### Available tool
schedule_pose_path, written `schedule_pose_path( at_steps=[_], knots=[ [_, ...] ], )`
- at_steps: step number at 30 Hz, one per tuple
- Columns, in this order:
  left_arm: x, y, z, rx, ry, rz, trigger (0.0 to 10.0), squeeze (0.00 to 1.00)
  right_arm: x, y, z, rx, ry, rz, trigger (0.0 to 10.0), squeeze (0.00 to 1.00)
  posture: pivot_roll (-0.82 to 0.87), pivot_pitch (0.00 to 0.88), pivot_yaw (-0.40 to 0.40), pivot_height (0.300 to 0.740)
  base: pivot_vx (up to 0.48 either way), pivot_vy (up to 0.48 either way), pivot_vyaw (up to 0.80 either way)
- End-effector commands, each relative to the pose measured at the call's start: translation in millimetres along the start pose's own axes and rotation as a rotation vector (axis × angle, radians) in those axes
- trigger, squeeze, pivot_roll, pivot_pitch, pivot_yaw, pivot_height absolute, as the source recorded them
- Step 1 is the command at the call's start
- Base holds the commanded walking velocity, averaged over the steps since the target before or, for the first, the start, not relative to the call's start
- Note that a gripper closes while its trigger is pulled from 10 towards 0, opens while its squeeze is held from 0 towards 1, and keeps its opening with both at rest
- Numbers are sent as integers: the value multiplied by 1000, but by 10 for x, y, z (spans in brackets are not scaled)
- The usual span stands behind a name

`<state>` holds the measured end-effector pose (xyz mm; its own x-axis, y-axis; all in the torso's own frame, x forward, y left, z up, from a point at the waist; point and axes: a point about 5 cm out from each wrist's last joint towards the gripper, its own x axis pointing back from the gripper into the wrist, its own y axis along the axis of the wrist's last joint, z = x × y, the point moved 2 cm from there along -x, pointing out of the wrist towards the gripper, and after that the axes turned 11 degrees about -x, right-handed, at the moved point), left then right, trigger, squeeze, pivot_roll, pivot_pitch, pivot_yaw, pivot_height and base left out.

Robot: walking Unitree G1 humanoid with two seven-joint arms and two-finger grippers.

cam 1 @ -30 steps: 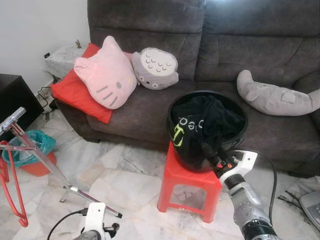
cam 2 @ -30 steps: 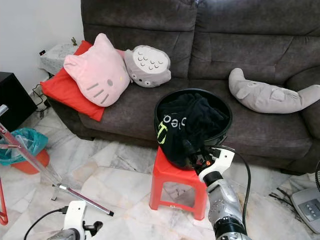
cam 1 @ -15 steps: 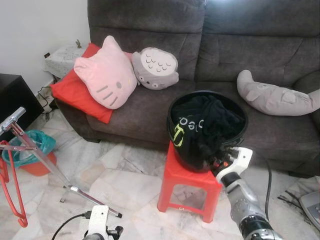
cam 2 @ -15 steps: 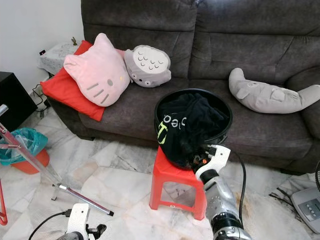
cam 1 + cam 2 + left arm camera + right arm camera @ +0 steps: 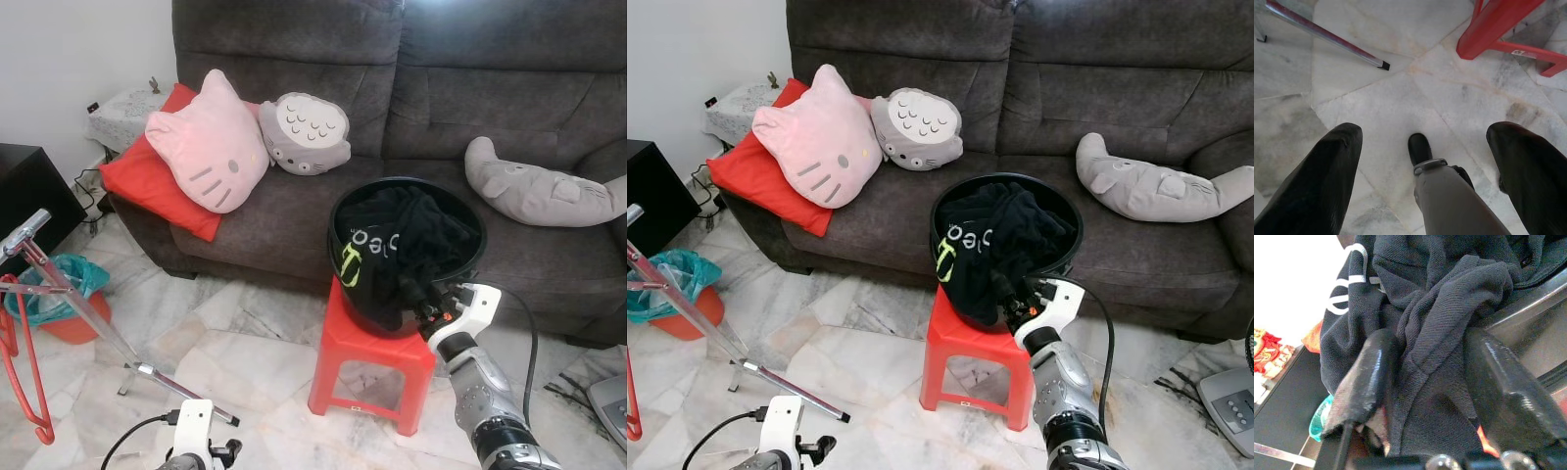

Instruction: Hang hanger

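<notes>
Right gripper (image 5: 1425,396) at the front rim of the round black bucket (image 5: 472,257) on the red plastic stool (image 5: 370,345), its 2 glossy black fingers (image 5: 1364,382) half-spread with a fold of soft black knit garment (image 5: 404,245) between them, full clamp not confirmable; left gripper (image 5: 1425,161) idle over the marble floor (image 5: 1400,88), fingers wide, holding nothing. Red hanger (image 5: 29,377), thin, stiff, looped, probably light and smooth, hung at the left end of the steel rack (image 5: 78,308), well apart from the stool; best taken at a straight arm or just below the hook.

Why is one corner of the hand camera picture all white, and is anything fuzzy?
Right wrist view: glare washes out the corner behind the black shirt, and the near fingers look soft. Eye views: sharp, with bright glare at the sofa top.
</notes>
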<state>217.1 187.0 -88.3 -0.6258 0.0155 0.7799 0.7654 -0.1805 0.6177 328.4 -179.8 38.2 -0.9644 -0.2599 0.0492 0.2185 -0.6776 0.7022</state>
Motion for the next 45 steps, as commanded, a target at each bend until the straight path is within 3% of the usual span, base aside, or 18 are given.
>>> schedule_pose_path(
  at_steps=[1, 14, 23, 30, 35, 39, 40, 41, 42, 45],
  knots=[
    [7, -42, 40, 1, 1, 28, 10000, 0, -65, 44, 72, 2, 26, -19, 0, 0, -107, 6, 52, 740, 0, 0, 0],
    [-21, 52, -17, 4, -7, 26, 10000, 0, -91, 76, 89, 10, 22, -32, 0, 0, -105, 8, 59, 740, 0, 0, 0],
    [-45, 162, -21, 0, -4, 22, 10000, 0, -247, 443, 269, 59, 71, -149, 0, 0, -108, 6, 59, 740, 0, 0, 0],
    [-54, 231, 11, 2, 3, 19, 10000, 0, -423, 876, 580, 144, 170, -241, 0, 0, -112, 6, 59, 740, 0, 0, 0],
    [-44, 153, -27, 7, -6, 26, 10000, 0, -513, 1104, 729, 234, 200, -253, 0, 0, -112, 6, 59, 740, 0, 0, 0],
    [-43, 145, -33, 10, -9, 26, 10000, 0, -588, 1212, 713, 323, 126, -210, 0, 0, -118, 3, 60, 740, 0, 0, 0],
    [-43, 144, -35, 10, -10, 25, 10000, 0, -622, 1193, 612, 436, 12, -124, 0, 0, -119, 3, 60, 740, 0, 0, 0],
    [-43, 144, -35, 10, -10, 25, 10000, 0, -622, 1193, 612, 436, 12, -124, 0, 0, -119, 3, 60, 740, 0, 0, 0],
    [-42, 141, -34, 10, -9, 24, 10000, 0, -633, 1172, 560, 523, -38, -66, 0, 0, -117, 1, 60, 740, 0, 0, 0],
    [-41, 138, -31, 10, -6, 25, 10000, 0, -626, 1127, 434, 546, -132, 18, 0, 0, -112, 3, 60, 740, 0, 0, 0]
  ],
)
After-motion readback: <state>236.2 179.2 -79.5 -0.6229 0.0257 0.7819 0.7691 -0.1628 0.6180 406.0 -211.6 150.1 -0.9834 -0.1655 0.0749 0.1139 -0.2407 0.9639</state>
